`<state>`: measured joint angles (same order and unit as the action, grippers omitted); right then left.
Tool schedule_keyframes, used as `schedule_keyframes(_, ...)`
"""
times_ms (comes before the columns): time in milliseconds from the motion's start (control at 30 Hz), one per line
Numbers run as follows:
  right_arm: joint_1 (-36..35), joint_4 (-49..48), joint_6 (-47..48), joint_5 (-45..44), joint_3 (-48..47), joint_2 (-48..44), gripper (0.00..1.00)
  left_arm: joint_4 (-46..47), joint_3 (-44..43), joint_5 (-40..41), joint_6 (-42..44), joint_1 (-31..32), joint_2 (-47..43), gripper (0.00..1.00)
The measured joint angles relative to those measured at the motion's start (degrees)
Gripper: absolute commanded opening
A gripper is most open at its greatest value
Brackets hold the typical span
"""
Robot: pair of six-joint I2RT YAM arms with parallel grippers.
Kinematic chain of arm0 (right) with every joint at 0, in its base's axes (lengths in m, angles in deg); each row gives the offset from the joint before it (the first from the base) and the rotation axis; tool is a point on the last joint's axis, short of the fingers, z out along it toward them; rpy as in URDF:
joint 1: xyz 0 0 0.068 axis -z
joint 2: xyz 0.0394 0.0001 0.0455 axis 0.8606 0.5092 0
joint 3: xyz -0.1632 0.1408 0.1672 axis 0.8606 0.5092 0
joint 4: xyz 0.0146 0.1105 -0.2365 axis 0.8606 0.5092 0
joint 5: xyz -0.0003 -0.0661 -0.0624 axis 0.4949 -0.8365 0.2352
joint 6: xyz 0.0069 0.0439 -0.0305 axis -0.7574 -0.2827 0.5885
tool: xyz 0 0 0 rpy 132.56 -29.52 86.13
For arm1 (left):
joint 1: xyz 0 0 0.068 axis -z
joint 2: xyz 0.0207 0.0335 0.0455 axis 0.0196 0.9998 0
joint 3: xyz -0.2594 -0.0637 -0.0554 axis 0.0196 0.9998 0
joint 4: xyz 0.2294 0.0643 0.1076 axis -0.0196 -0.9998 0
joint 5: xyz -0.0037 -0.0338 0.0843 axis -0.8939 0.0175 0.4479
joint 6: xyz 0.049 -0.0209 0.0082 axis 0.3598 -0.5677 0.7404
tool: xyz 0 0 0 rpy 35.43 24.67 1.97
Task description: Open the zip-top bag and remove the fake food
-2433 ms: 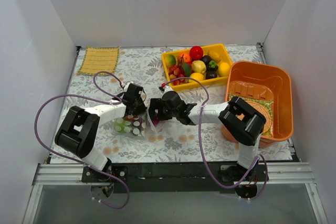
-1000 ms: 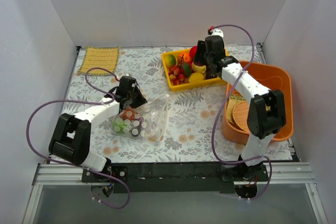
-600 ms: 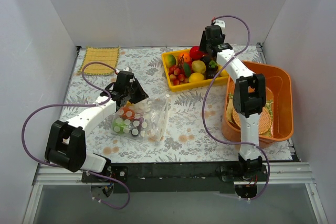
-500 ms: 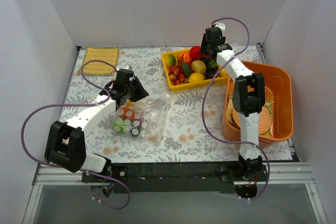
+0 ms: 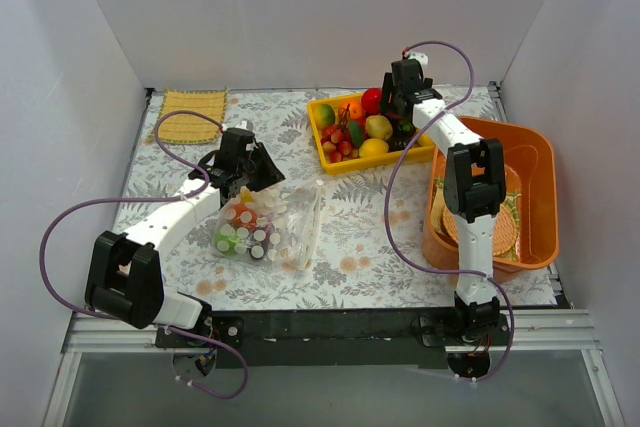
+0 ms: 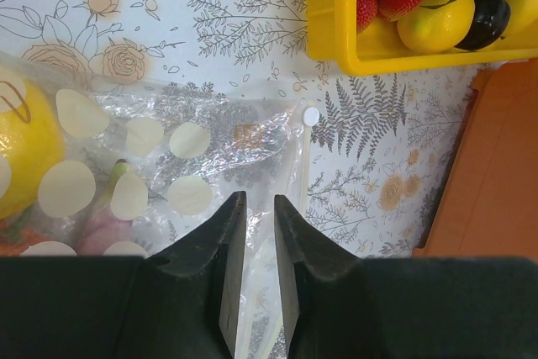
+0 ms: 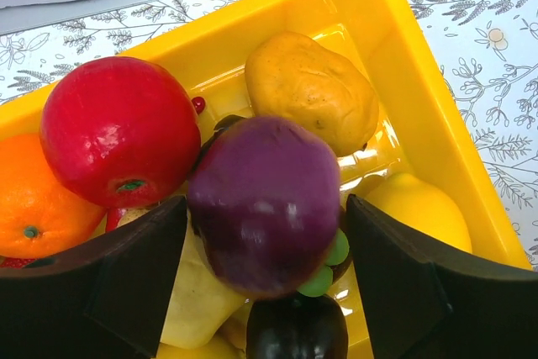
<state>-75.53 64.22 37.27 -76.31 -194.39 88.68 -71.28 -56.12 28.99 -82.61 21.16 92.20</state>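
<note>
The zip-top bag (image 5: 270, 232) is lying at about 8 o'clock from the middle of the table (image 5: 370, 247), its mouth gaping toward 3 o'clock. Several pieces of fake food (image 5: 240, 235) are showing through the spotted film. The left gripper (image 6: 258, 201) is hovering just above the bag's 11 o'clock corner, its fingers standing a slit apart with nothing visibly pinched between them. Out at 1 o'clock, the right gripper (image 7: 265, 203) is hanging low over the yellow tray (image 7: 424, 115), jaws spread wide on either side of a purple fruit (image 7: 269, 174). That fruit is blurring while everything around it is sharp, so I am judging it as let go and dropping onto the pile.

To do this step well, the right arm should be releasing low and over the pile's middle, so the fruit is not rolling over the rim. It should then be clearing upward before swinging back. Meanwhile the left fingers should be pinching the bag's upper lip, keeping the mouth open for the next reach.

Against the earliest view, the right arm is no longer working at the bag's mouth but is reaching across to the tray. The left gripper is sitting further toward 11 o'clock, and the bag's mouth end, then hidden beneath both grippers, is lying in plain sight
</note>
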Motion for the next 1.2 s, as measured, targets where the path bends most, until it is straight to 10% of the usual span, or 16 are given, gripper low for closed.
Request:
schedule_keyframes(667,-1.7,4.4,0.9,2.3,4.7,-17.1,0.8,-3.0,0.2,2.9,-1.5,-1.4,-2.7,0.25)
schedule_keyframes(1200,-28.1,-1.9,-8.2,5.7,45.3,-44.5,0.23,-5.4,11.3,8.5,-7.4,-7.3,-15.6,0.12)
